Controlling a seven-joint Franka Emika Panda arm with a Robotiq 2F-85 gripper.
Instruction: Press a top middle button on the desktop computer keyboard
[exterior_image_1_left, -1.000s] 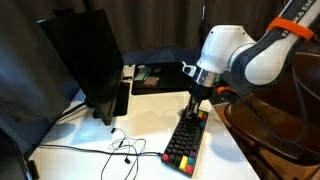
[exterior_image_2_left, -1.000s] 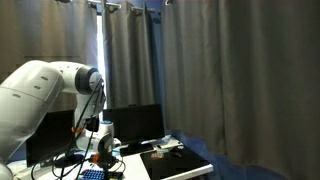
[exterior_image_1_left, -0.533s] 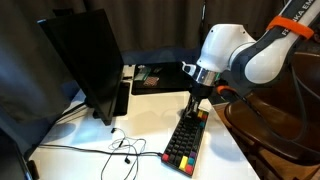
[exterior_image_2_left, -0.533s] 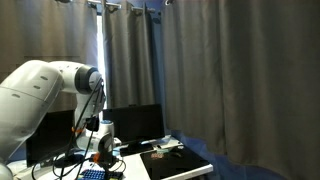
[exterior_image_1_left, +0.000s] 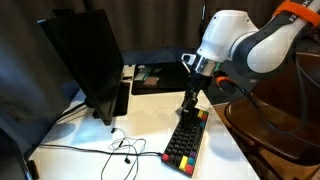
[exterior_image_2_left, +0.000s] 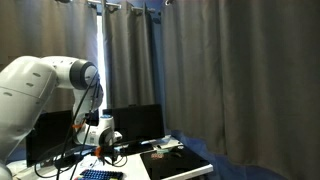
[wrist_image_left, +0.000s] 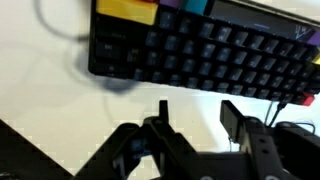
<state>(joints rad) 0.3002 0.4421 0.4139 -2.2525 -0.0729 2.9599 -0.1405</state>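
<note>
The keyboard (exterior_image_1_left: 186, 139) is a compact black one with red, yellow and green keys at its edges, lying on the white table. In the wrist view the keyboard (wrist_image_left: 200, 50) fills the top, with yellow keys at its upper left. My gripper (exterior_image_1_left: 189, 99) hangs just above its far end, not touching it. In the wrist view my gripper (wrist_image_left: 197, 115) is open, its two dark fingers (wrist_image_left: 230, 118) standing apart over bare white table with nothing between them. In an exterior view the gripper (exterior_image_2_left: 101, 149) is low at the left, above a strip of keyboard (exterior_image_2_left: 100, 175).
A dark monitor (exterior_image_1_left: 85, 60) stands at the left with thin cables (exterior_image_1_left: 118, 150) trailing in front of it. A flat black mat (exterior_image_1_left: 158, 77) lies at the back. Dark curtains close off the scene behind. A brown chair (exterior_image_1_left: 270, 140) is at the right.
The arm has lifted, raising the gripper off the keyboard's far end. The fingers, shut before, now stand apart.
</note>
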